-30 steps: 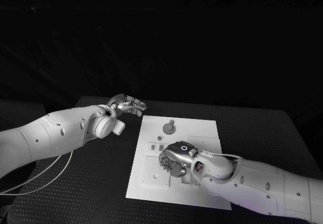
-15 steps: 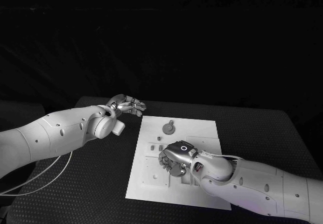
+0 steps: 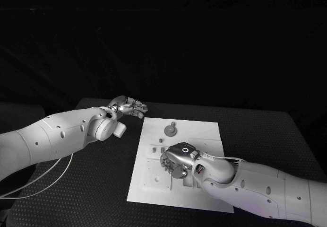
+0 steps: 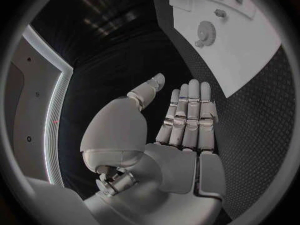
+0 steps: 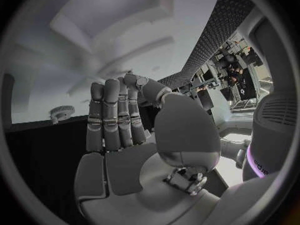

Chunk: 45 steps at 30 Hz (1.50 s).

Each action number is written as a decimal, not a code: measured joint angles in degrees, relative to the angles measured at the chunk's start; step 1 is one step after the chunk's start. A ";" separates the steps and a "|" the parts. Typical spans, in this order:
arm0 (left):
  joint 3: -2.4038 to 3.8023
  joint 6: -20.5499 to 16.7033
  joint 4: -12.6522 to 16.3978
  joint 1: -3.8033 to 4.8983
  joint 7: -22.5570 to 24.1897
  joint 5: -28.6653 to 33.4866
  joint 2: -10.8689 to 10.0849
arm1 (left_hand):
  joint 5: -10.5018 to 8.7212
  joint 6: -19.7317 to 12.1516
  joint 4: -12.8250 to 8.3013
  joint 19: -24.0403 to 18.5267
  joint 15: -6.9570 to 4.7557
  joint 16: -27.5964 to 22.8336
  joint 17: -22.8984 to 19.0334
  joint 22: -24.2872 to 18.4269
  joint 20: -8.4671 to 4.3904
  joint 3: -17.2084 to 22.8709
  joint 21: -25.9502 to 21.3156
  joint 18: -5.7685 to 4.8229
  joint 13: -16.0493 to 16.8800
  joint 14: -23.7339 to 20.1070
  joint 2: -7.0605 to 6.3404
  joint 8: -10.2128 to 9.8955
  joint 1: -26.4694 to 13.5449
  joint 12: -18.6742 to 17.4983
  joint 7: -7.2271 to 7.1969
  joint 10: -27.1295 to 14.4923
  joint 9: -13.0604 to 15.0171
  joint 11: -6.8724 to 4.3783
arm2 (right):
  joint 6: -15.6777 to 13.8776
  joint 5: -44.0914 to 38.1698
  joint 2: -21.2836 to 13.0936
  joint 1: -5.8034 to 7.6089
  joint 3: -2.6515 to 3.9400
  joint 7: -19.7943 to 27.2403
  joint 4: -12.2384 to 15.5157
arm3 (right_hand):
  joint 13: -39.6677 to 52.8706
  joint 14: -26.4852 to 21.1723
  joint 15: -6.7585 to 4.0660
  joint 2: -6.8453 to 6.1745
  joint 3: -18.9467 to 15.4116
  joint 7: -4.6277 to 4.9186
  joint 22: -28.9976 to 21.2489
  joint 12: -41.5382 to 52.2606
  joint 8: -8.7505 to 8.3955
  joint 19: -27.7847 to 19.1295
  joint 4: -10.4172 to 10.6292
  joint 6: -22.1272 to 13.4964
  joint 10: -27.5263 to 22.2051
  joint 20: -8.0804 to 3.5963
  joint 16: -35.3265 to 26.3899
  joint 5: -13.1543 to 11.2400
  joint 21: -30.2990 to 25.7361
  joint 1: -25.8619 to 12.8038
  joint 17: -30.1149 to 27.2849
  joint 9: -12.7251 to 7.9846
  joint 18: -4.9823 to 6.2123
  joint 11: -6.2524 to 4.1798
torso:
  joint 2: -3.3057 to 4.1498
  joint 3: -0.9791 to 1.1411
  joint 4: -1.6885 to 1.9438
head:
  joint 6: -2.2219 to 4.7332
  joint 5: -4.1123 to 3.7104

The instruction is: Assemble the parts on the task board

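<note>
**Right hand low over the board, left hand idle off its corner**

Little has shifted since the earlier frames: the right hand (image 3: 178, 161) has edged slightly nearer the board's middle, and the left hand (image 3: 128, 106) has hardly stirred. The task board (image 3: 204, 130) lies in the middle of the bench (image 3: 259, 127), its long axis running away from the robot. A round, gear-like part (image 3: 171, 127) sits near the board's far end, with small parts and slots in a row down the left side.

The right hand hovers over the near-middle of the board, back of the hand upward, fingers curled down toward the surface. Whether it grips a part I cannot tell; its wrist view shows the fingers (image 5: 112, 117) held straight together with nothing plainly between them. The left hand hangs beyond the board's far left corner, open and empty, its fingers (image 4: 187, 115) extended side by side.

The gear-like part lies further out from the right hand, along the board's long axis. The left hand looks nearer to it, just off that corner.
</note>
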 measured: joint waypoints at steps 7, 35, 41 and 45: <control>0.00 0.01 -0.01 0.00 0.00 0.00 -0.01 | 0.00 0.00 0.00 0.00 0.00 0.00 0.05 0.00 0.00 0.00 0.00 0.00 -0.05 0.00 0.00 0.00 0.00 0.00 0.00 0.00 0.00 0.00 | 0.14 -0.11 0.05 0.00 -0.05 0.00 0.01 | 0.22 0.00 0.01 -0.15 0.00 0.00 0.00 0.00 -0.02 0.00 0.00 0.00 0.00 0.01 0.00 0.00 0.00 -0.14 0.00 0.00 0.00 0.00 | 0.00 0.00 0.02 | -0.10 0.00; 0.00 0.01 -0.02 0.01 -0.01 0.00 -0.02 | 0.00 0.00 0.13 0.00 0.00 -0.23 0.25 0.01 0.00 -0.13 0.00 0.00 -0.09 0.00 0.00 0.00 0.00 0.00 0.00 0.00 0.00 0.00 | 1.78 -0.10 0.30 0.15 -1.00 0.17 -0.06 | 0.22 -0.05 0.26 -0.21 -0.10 0.02 0.00 -0.01 0.04 -0.02 -0.10 -0.01 0.00 0.02 0.00 -0.07 -0.01 0.11 -0.04 0.14 0.03 0.00 | -0.02 -0.01 -0.02 | -0.61 0.01; 0.00 0.01 0.02 0.01 -0.01 0.00 -0.04 | 0.00 0.00 0.13 0.00 0.00 -0.22 0.28 0.01 0.00 -0.13 0.00 0.00 -0.09 0.00 0.00 0.00 0.00 0.00 0.00 0.00 0.00 0.00 | 1.81 0.10 0.51 0.29 -1.21 0.17 -0.18 | 0.44 0.01 0.21 -0.20 -0.10 0.02 0.00 -0.01 0.04 -0.02 -0.10 -0.01 0.00 0.02 0.00 -0.07 -0.01 0.10 -0.11 0.16 0.03 0.00 | -0.01 -0.01 -0.02 | -0.66 -0.16; 0.00 0.02 0.03 0.01 -0.01 0.00 -0.06 | 0.00 0.00 0.13 0.00 0.00 -0.32 0.33 0.01 0.00 -0.13 0.00 0.00 -0.09 0.00 0.00 0.00 0.00 0.00 0.00 0.00 0.00 0.00 | 1.80 0.35 0.52 0.30 -1.22 0.17 -0.23 | 0.44 0.01 0.22 -0.09 -0.11 0.12 0.00 -0.03 0.04 -0.02 -0.11 -0.12 0.00 0.02 0.00 -0.07 -0.01 -0.01 -0.11 0.33 0.03 0.00 | -0.01 -0.02 -0.02 | -0.72 -0.42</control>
